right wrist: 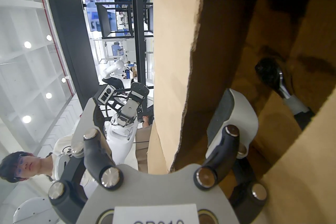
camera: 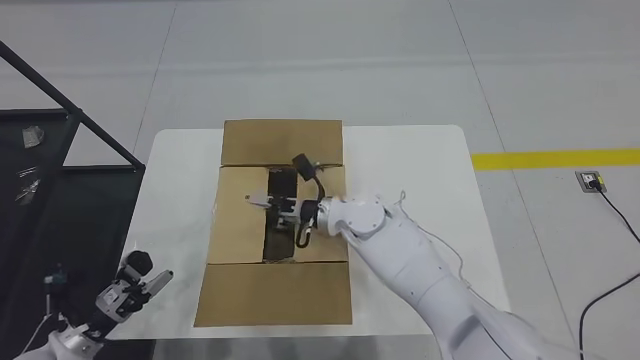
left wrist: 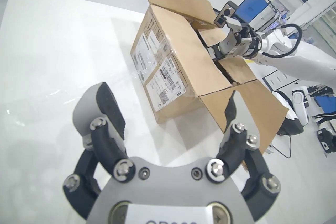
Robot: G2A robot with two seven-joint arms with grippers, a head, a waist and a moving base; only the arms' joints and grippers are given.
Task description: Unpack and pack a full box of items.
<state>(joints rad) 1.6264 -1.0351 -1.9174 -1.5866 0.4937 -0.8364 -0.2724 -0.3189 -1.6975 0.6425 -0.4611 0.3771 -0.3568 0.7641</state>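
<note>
A brown cardboard box [camera: 245, 230] stands in the middle of the white table [camera: 420, 190]. Its far and near outer flaps are folded out, and the two inner flaps leave a dark gap between them. My right gripper [camera: 278, 208] is at that gap, open, straddling the edge of one inner flap [right wrist: 173, 38]: one finger [right wrist: 90, 120] is outside and the other finger [right wrist: 233, 109] is inside the box. A black-handled tool [right wrist: 278, 83] lies inside the box. My left gripper [left wrist: 170, 104] hangs open and empty over the table's near left corner, short of the box's labelled side [left wrist: 157, 70].
A black metal frame [camera: 40, 180] stands just off the table's left side. Bare table surface lies left and right of the box. The near outer flap [camera: 275, 295] reaches almost to the table's front edge.
</note>
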